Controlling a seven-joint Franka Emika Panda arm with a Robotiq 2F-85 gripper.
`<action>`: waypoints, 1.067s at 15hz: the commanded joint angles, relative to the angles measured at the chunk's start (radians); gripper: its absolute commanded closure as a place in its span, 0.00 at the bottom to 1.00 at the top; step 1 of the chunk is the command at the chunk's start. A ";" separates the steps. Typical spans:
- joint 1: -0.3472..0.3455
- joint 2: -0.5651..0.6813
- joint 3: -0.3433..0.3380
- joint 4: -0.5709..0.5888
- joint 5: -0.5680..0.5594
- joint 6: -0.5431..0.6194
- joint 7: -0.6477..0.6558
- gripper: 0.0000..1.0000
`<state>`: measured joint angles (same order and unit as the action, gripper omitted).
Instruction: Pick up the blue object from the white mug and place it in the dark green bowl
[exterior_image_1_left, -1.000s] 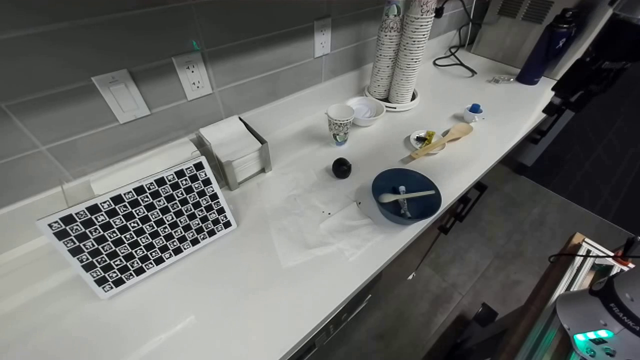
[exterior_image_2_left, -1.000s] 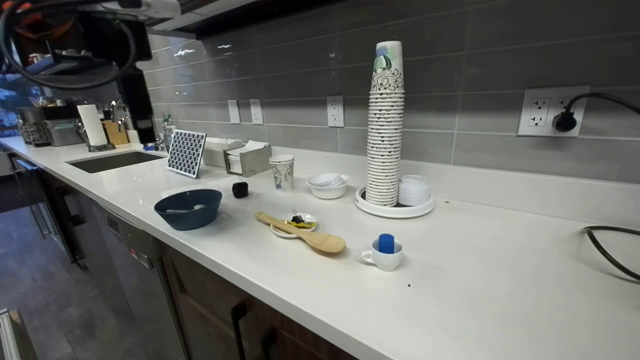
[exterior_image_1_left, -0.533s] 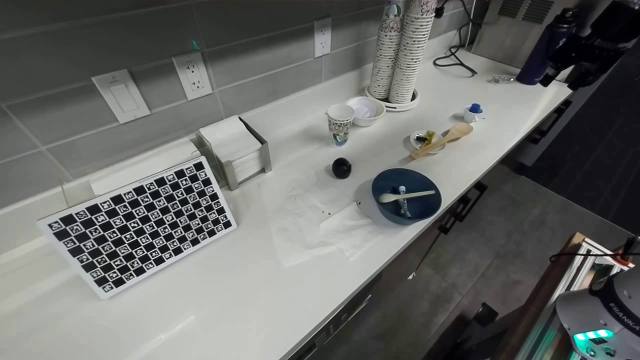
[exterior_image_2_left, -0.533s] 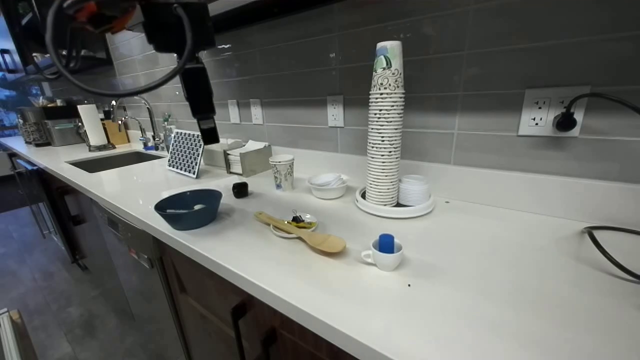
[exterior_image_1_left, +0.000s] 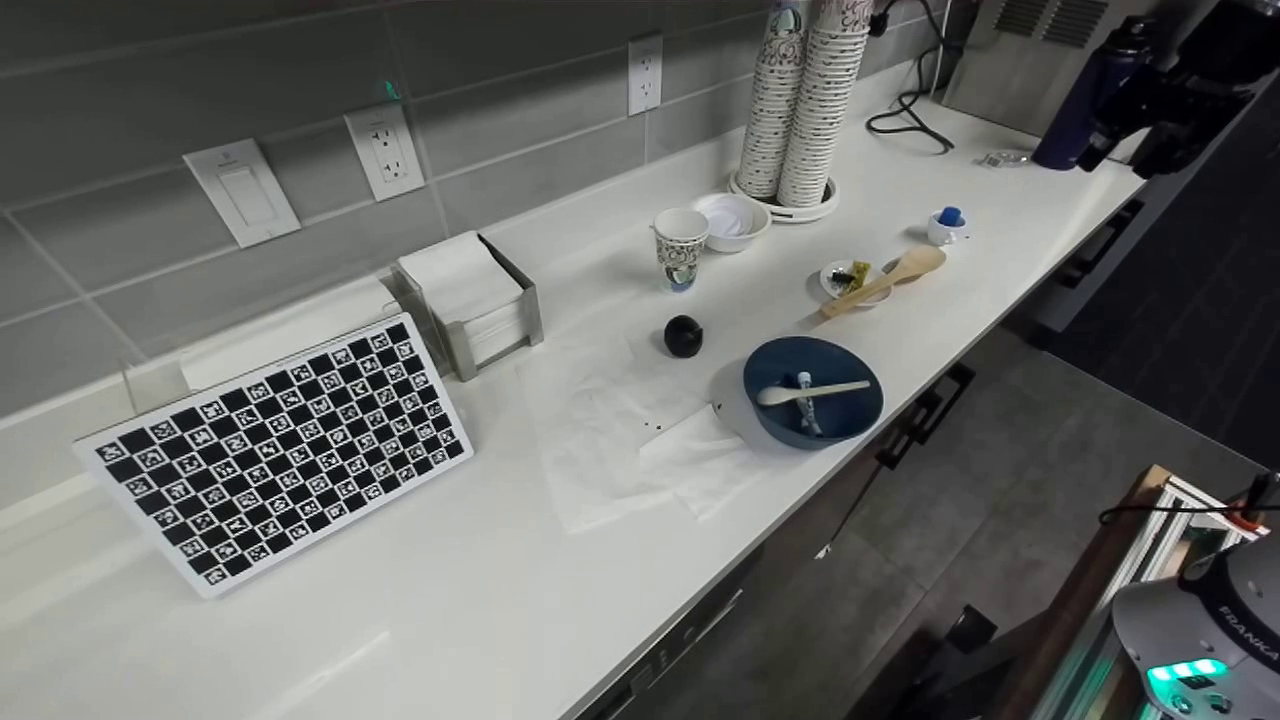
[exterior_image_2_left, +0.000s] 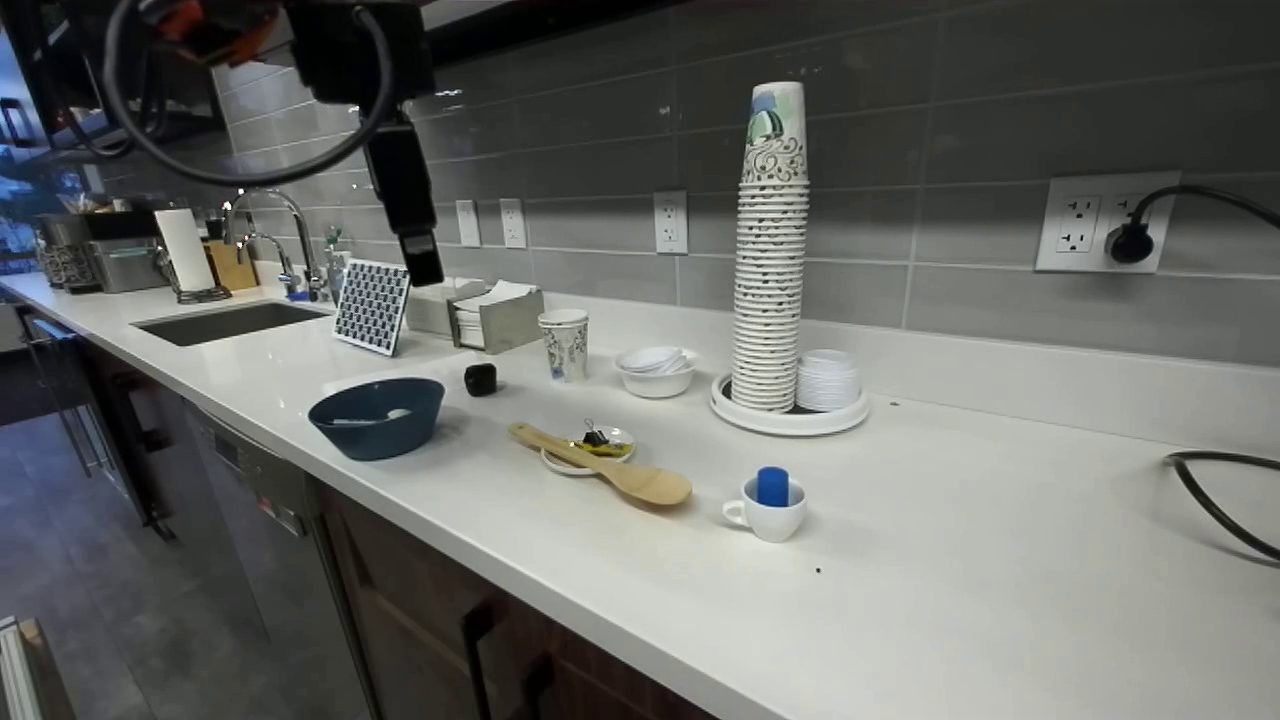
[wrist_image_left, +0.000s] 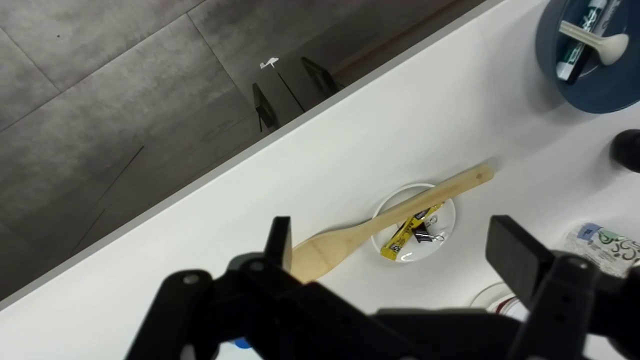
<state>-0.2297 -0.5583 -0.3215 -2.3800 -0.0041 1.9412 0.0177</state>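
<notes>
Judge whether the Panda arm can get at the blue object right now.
Probably yes: the fingers are spread apart, and the blue object pokes above the rim of the white mug, uncovered in both exterior views.

Blue object (exterior_image_2_left: 772, 487) standing in small white mug (exterior_image_2_left: 771, 522), top above the rim, wide dark blue-green bowl (exterior_image_2_left: 388, 438) well apart

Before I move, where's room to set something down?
Bare counter lies between the white mug and black cord, dark specks aside, and between the checkerboard panel and counter edge. Crowded: the wooden spoon across a small dish; the paper cup beside the white bowl.
</notes>
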 joint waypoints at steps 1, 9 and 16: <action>-0.016 0.028 0.014 0.015 0.022 0.019 -0.018 0.00; 0.001 0.436 -0.063 0.279 0.071 0.170 -0.167 0.00; -0.077 0.635 -0.057 0.393 0.140 0.153 -0.275 0.00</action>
<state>-0.2752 0.0780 -0.4098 -1.9908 0.1392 2.0982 -0.2586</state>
